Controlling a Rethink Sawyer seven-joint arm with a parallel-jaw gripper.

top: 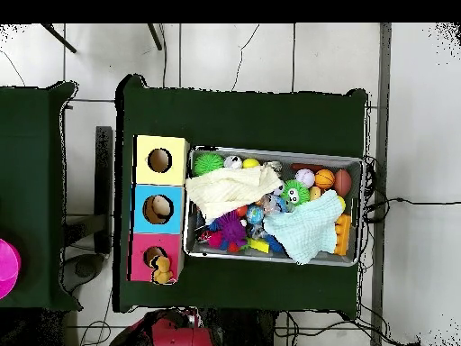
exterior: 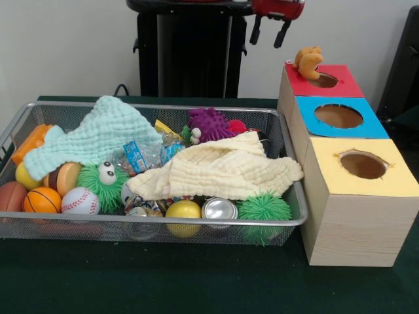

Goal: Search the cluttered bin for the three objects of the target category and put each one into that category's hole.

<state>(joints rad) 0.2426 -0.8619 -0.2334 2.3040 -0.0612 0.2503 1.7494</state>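
A wire bin (exterior: 150,106) (top: 270,151) holds mixed toys under a mint cloth (exterior: 98,134) (top: 306,230) and a pale yellow cloth (exterior: 222,170) (top: 230,189). Showing are a purple spiky toy (exterior: 209,124), a green spiky ball (exterior: 264,208), a green fuzzy toy with eyes (exterior: 101,183), a basketball (exterior: 41,200), a baseball (exterior: 80,201), a yellow ball (exterior: 183,212) and a can (exterior: 219,209). Beside the bin a wooden box has a red hole (exterior: 324,80), a blue hole (exterior: 338,116) and a yellow hole (exterior: 363,164). An orange plush (exterior: 308,61) (top: 162,268) sits on the red hole's rim. My gripper (exterior: 269,33) hangs open and empty, high behind the box.
The bin and box stand on a dark green tablecloth (exterior: 196,281). The cloths hide much of the bin's middle. A second green table (top: 31,194) with a pink object (top: 7,268) at its edge shows in the overhead view.
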